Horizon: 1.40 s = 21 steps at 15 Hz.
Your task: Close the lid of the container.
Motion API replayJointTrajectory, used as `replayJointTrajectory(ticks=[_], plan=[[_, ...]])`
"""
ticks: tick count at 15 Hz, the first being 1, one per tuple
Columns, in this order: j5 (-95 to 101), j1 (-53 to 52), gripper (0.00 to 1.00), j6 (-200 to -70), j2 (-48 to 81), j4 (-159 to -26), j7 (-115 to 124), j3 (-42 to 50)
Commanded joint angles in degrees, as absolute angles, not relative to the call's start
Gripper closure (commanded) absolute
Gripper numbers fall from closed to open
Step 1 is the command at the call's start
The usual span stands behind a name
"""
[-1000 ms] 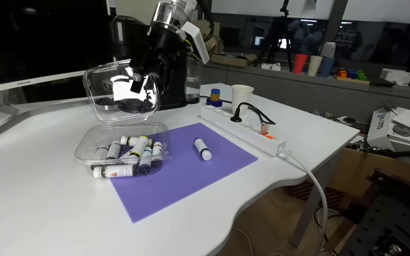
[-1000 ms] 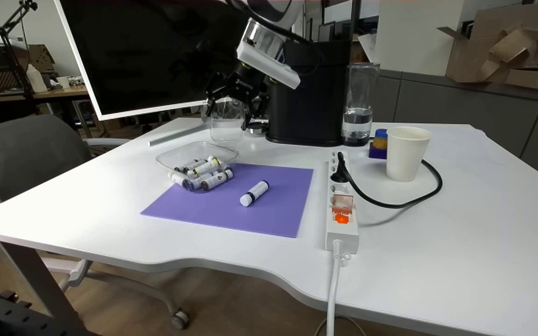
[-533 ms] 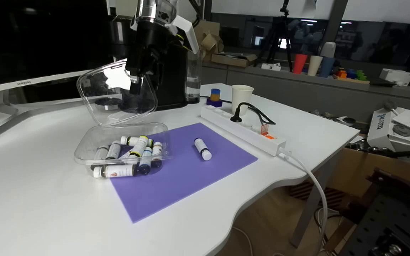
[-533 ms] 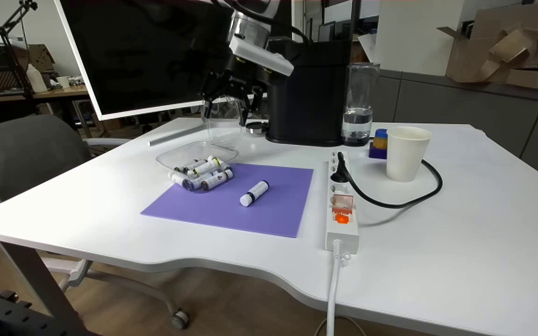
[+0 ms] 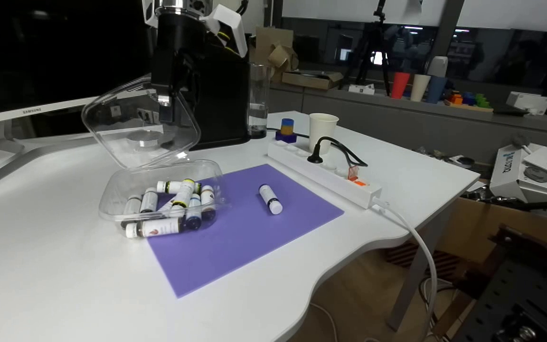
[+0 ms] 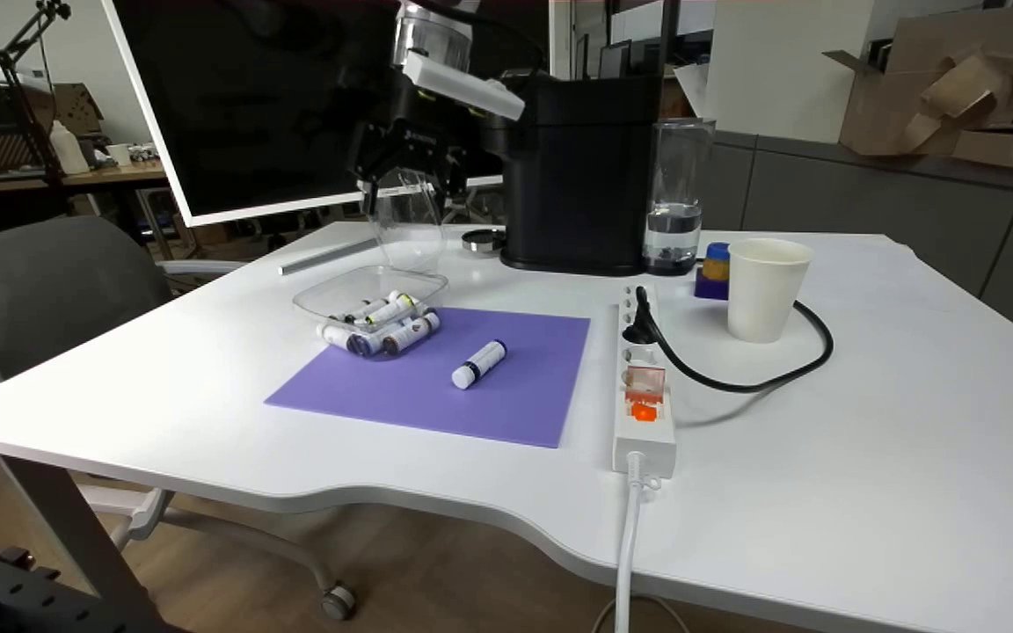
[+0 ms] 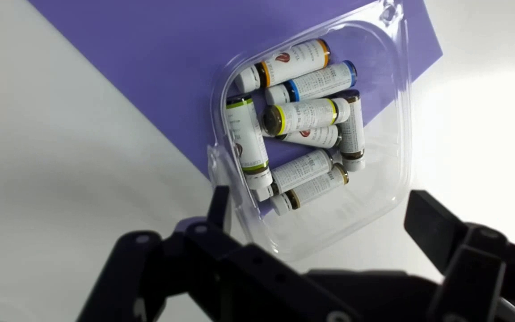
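The container is a clear plastic box; its base holds several small white-labelled bottles and sits partly on a purple mat. Its clear lid stands raised and tilted at the base's back edge, also in an exterior view. My gripper is at the lid's upper part, fingers spread to either side in an exterior view. The frames do not show clearly which finger touches the lid. In the wrist view my gripper is open above the base; the lid is hard to make out there.
One bottle lies on the mat beside the base. A white power strip, a paper cup and a stacked block toy stand to the side. A black machine and a monitor stand behind.
My gripper has moved left in both exterior views, and the lid has swung left with it. The base and its bottles have shifted slightly. The fingers stay spread.
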State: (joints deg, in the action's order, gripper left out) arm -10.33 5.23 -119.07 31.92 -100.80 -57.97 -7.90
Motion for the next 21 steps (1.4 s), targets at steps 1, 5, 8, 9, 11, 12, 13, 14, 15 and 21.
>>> replayJointTrajectory(ticks=[1,5,8,9,11,12,13,14,15,21], plan=[[-8.8,4.0,0.0,-121.3,27.1,-105.4,-57.6,-8.1],[-6.1,2.1,0.0,-123.2,23.5,-109.4,-56.9,-7.8],[-5.0,1.4,0.0,-122.2,21.5,-111.4,-56.9,-7.9],[-4.8,1.2,0.0,-121.7,20.9,-112.0,-56.7,-7.8],[-4.4,0.9,0.0,-120.4,20.0,-112.7,-56.5,-7.8],[-4.4,0.8,0.0,-119.7,19.6,-113.1,-56.4,-7.8],[-4.3,0.6,0.0,-118.9,19.3,-113.3,-55.9,-7.7],[-4.2,0.4,0.0,-118.2,19.1,-113.3,-55.3,-7.5],[-4.3,0.3,0.0,-117.1,19.0,-113.1,-54.3,-7.4],[-5.4,0.2,0.0,-114.2,19.0,-111.6,-44.9,-6.0]])
